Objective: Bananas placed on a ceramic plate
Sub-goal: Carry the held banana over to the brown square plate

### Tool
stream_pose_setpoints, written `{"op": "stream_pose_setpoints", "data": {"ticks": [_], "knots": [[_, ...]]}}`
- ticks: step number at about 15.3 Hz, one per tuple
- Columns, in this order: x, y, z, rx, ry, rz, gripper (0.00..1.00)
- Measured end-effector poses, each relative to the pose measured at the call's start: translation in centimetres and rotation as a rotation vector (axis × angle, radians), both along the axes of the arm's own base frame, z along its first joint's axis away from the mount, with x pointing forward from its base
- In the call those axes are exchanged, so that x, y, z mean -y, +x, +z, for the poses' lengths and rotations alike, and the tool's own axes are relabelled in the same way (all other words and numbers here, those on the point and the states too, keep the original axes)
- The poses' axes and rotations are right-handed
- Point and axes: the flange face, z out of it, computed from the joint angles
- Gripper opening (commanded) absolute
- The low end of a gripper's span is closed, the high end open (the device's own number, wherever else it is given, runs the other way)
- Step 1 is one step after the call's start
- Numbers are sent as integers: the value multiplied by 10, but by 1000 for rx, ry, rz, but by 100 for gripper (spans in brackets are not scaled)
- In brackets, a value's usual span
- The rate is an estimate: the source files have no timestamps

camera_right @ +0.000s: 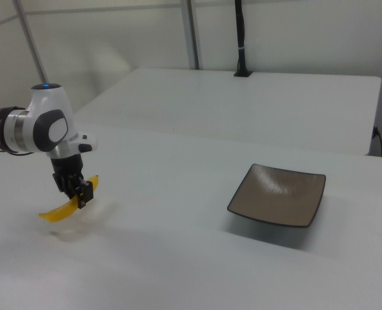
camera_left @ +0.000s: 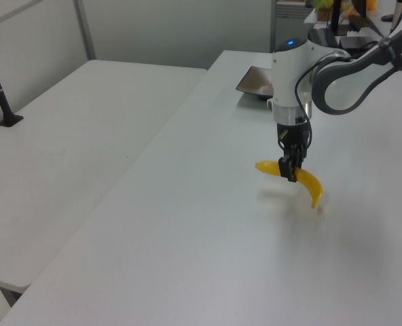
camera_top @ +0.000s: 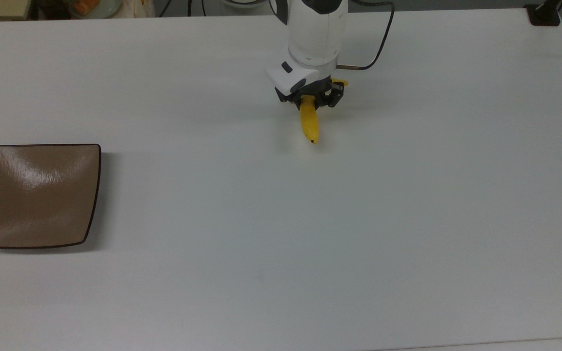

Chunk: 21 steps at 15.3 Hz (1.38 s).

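Banana lifted, plate not yet reached.
The claw [camera_left: 293, 172] grips the banana [camera_left: 308, 186] above the bench [camera_top: 281, 219]; the ceramic plate [camera_top: 37, 195] sits well apart.

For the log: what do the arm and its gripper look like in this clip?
The arm has glossy white rounded shells with grey joint sections and a dark cap. A small blue light glows on the wrist link. A thin black cable loops from the wrist. The gripper is small and black, below a white flange carrying dark buttons.
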Motion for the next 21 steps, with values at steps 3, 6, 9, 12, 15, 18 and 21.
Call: {"op": "stream_pose_setpoints", "data": {"ticks": [3,6,9,12,15,18,21], "knots": [[25,16,10,33,-21,-4,20],[62,35,24,66,-25,-4,20],[103,51,37,94,-33,12,20],[142,62,49,119,-43,40,20],[176,68,56,134,-52,63,20],[226,76,73,167,-73,79,20],[263,81,85,194,-89,73,18]]}}
